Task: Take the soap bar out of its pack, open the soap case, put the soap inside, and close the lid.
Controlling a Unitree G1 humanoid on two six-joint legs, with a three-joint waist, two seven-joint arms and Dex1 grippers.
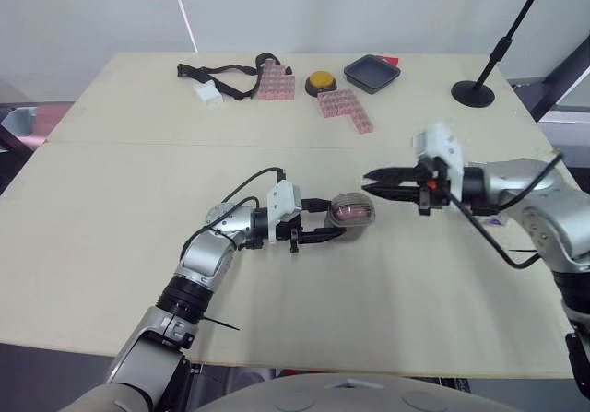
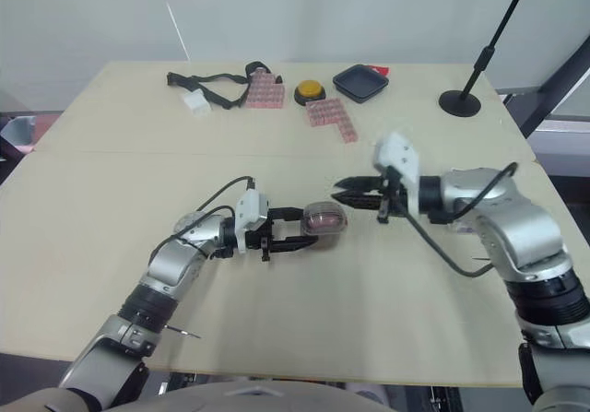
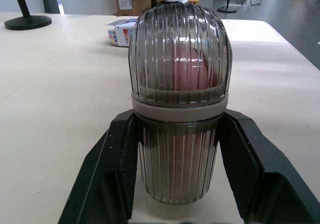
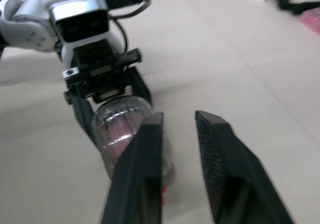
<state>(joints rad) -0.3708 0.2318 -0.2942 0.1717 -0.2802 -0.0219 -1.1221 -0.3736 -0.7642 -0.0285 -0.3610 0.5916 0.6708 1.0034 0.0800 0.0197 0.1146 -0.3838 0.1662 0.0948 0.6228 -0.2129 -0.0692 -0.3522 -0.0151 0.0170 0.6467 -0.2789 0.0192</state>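
Left hand (image 1: 334, 220): clamped on the soap case (image 1: 353, 211), down by the desk (image 1: 111, 209).
Soap (image 3: 187, 73): inside the case; lid (image 3: 180, 48) looks shut.
Right hand (image 1: 371, 182): fingers apart, just beside the case.
Risk: my right hand may bump it, and the lid could pop open.
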